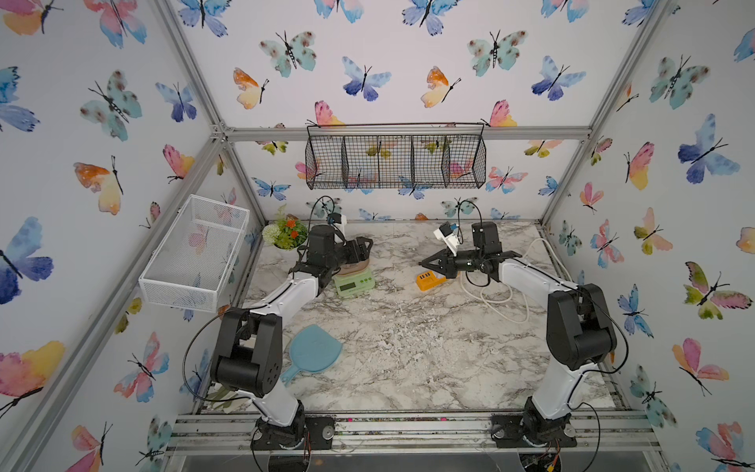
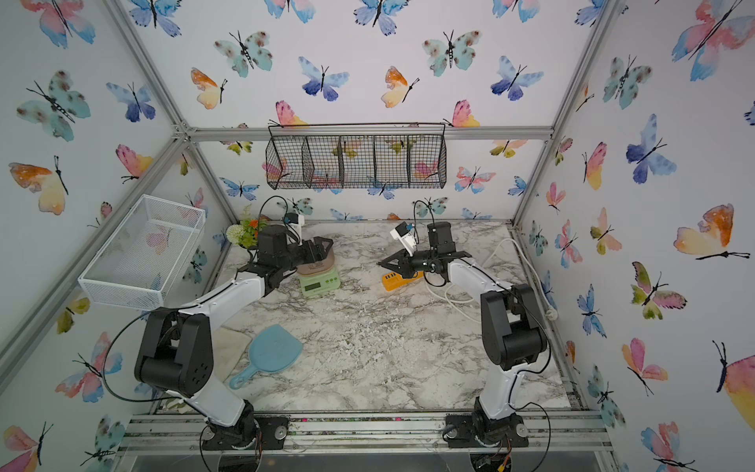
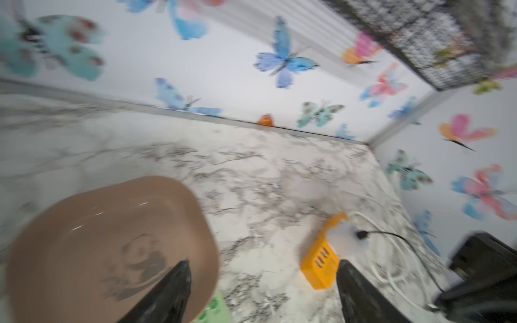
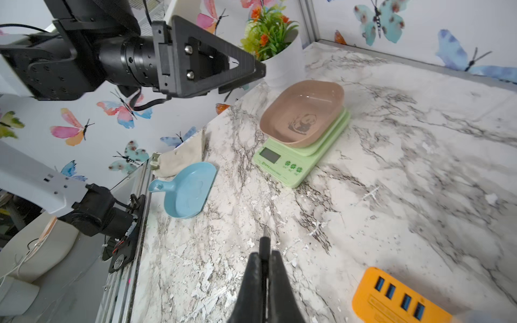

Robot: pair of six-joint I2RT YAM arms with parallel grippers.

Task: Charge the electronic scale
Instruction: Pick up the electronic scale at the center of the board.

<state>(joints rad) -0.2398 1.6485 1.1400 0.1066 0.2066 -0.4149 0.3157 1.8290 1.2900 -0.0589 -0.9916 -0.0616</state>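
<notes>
The scale (image 4: 279, 167) sits on the table (image 4: 405, 201), far back on the left. The left gripper (image 3: 263, 264) hangs above its bowl (image 4: 302, 112), fingers apart. The right gripper (image 4: 264, 253) pinches a thin black plug (image 4: 264, 237).

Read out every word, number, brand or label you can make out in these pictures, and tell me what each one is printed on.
No text here can be read.
Electronic scale: a printed line under its display and tiny captions under the green buttons, all too small to read; the display shows no digits.
Bowl: a panda drawing, no words.
Orange power strip: faint markings beside its ports, too blurred to read.
</notes>
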